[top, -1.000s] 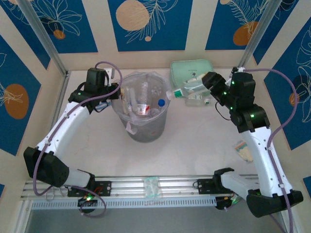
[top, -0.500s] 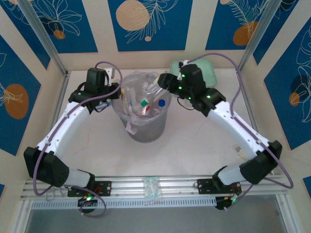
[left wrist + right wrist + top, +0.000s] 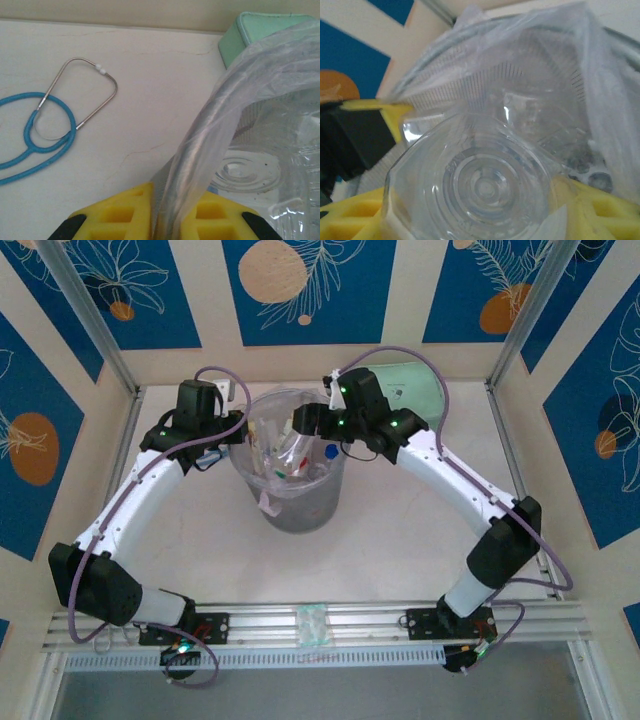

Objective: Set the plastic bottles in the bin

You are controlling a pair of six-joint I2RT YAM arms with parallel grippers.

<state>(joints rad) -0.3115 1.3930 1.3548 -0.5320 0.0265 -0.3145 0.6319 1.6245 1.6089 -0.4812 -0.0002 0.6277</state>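
Bin-loading pose. My left fingers (image 3: pixel 237 436) are pinched shut on the left rim of the bin (image 3: pixel 292 512), clamping the liner bag (image 3: pixel 235 85) against it. My right fingers (image 3: pixel 300 430), about half open, grip a clear bottle (image 3: pixel 480 192) by its body, base toward the wrist camera, over the bin's mouth. Inside lie other bottles (image 3: pixel 283 465). On the table (image 3: pixel 150 70) near the bin: a blue stethoscope (image 3: pixel 47 130) and a mint green case (image 3: pixel 260 30).
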